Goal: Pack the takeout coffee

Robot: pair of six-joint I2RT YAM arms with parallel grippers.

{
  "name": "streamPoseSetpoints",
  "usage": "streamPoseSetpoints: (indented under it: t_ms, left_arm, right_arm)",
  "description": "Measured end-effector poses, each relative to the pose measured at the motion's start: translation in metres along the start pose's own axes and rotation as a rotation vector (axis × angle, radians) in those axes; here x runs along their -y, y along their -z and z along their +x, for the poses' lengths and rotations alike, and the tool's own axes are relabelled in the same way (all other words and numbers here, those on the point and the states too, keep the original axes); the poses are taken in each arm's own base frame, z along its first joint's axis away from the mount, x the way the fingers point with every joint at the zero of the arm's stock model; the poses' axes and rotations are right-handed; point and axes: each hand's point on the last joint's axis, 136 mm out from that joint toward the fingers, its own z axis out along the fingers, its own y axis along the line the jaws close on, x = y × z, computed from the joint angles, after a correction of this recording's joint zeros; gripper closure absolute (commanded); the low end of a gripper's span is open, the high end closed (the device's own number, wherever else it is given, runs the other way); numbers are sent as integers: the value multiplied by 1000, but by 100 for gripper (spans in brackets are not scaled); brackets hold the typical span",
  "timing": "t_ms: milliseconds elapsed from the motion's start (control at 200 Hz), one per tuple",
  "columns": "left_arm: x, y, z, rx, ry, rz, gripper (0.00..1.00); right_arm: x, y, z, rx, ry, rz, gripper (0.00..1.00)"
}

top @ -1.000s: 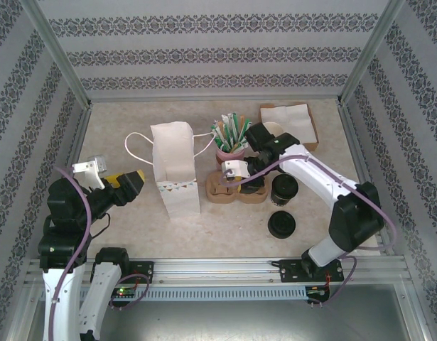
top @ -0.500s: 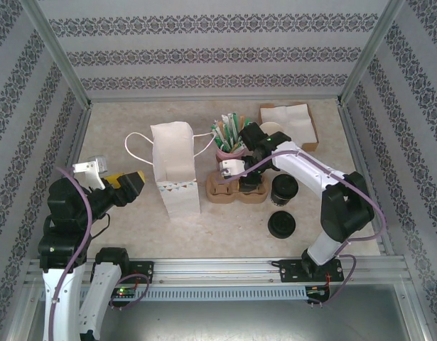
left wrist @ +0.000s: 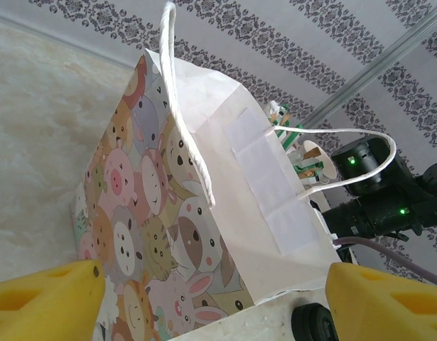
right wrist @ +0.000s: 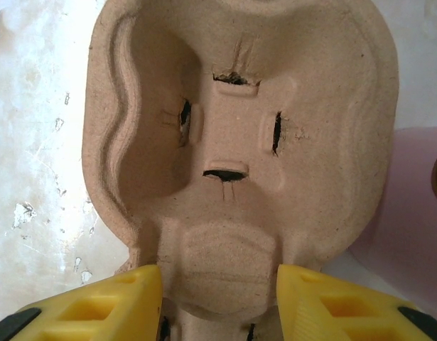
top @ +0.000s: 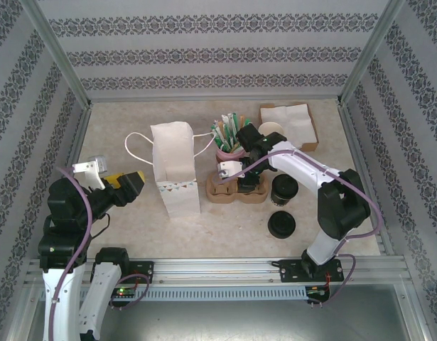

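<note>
Inspecting the right gripper (right wrist: 218,307) first, we are finding its yellow fingers (right wrist: 97,302) sitting close against both sides of the narrow waist of the brown moulded-pulp two-cup carrier (right wrist: 239,142). We are unable to tell whether they are clamping it or merely flanking it. In our judgement the waist is being chosen as the one place slim enough for the jaws to span. Both wells of the carrier are lying empty. The takeout coffee, a small dark cup with a round black lid (top: 283,187), is resting on the pale stone-patterned table (top: 133,227) just to the right of the carrier, not yet packed. A separate flat black round lid (top: 281,225) is lying nearer the arm bases. The left gripper (top: 129,186) is hanging released, jaws wide, facing the cartoon-printed side of the white paper bag with cord handles (top: 174,167), apparently waiting to steady it. The bag is standing upright with its mouth open, and we are not able to see any contents. Behind the carrier, a pink cup (top: 229,150) is holding green and white sticks, and a brown cardboard box (top: 312,135) is holding white napkins.
</note>
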Motion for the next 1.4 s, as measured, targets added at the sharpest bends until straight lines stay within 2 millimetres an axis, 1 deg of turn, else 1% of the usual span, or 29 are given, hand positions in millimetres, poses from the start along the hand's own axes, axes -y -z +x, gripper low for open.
streamPoseSetpoints:
  t_ms: [250, 580, 764, 849, 1059, 1244, 1404]
  left_arm:
    - [-1, 0, -1, 4, 0, -8, 18]
    - [-2, 0, -1, 5, 0, -10, 18]
    - [-2, 0, -1, 5, 0, -10, 18]
    - [-2, 0, -1, 5, 1, -10, 18]
    - [-2, 0, -1, 5, 1, -10, 18]
    - [-2, 0, -1, 4, 1, -10, 18]
    - [-2, 0, -3, 8, 0, -18, 18]
  right_arm:
    - [0, -10, 6, -25, -21, -20, 55]
    - [1, -10, 6, -24, -26, -17, 61]
    - [1, -8, 5, -21, -25, -12, 63]
    - [2, -5, 4, -17, -22, -4, 63]
    - [4, 9, -3, 6, -11, 38, 63]
    - [5, 15, -6, 18, -22, 59, 63]
    - [5, 32, -15, 49, -21, 108, 64]
